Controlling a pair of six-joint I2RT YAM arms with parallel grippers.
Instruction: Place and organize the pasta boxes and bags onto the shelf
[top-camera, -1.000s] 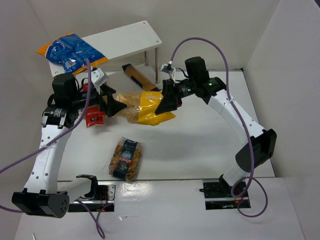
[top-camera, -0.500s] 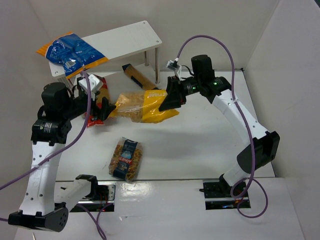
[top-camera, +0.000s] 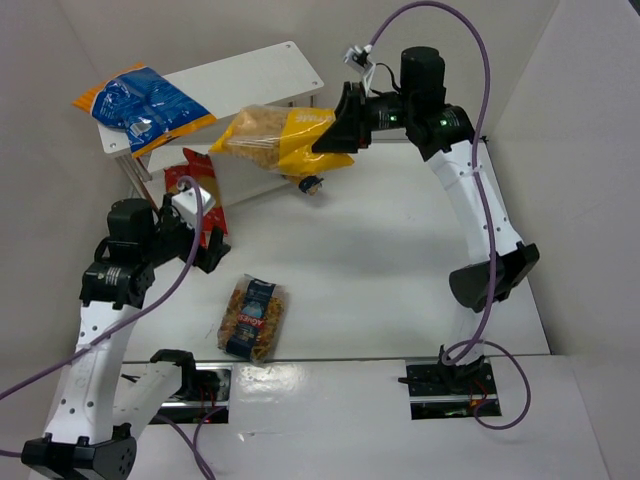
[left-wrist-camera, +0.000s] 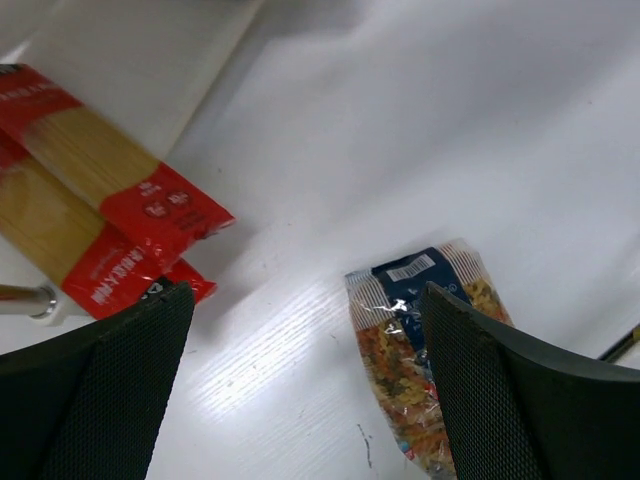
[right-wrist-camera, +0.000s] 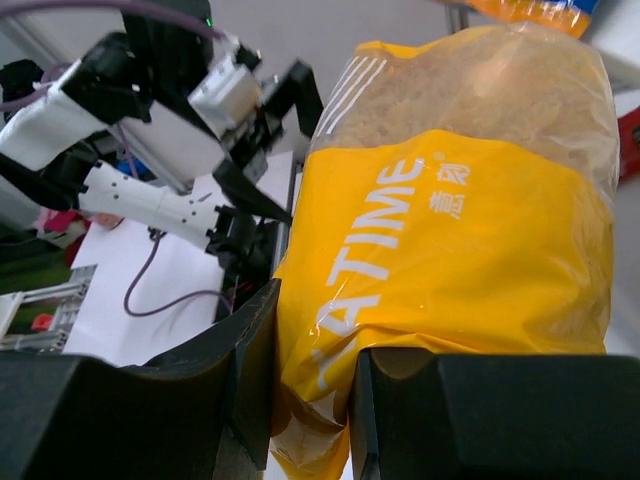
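Two flat white boards on thin metal legs form the shelf (top-camera: 262, 72), at the far left of the white surface (top-camera: 380, 260). Just in front of its top board, the right hand (top-camera: 338, 128) is clamped on one end of a crinkly yellow bag (top-camera: 285, 140), which it holds in the air. A glossy blue-and-orange bag (top-camera: 140, 102) lies on the top board's left end. Red spaghetti packs (top-camera: 196, 192) stick out at the shelf's lower left. The left hand (top-camera: 212, 243) hovers spread wide and empty between those packs and a small clear bag (top-camera: 252, 318) lying flat on open surface.
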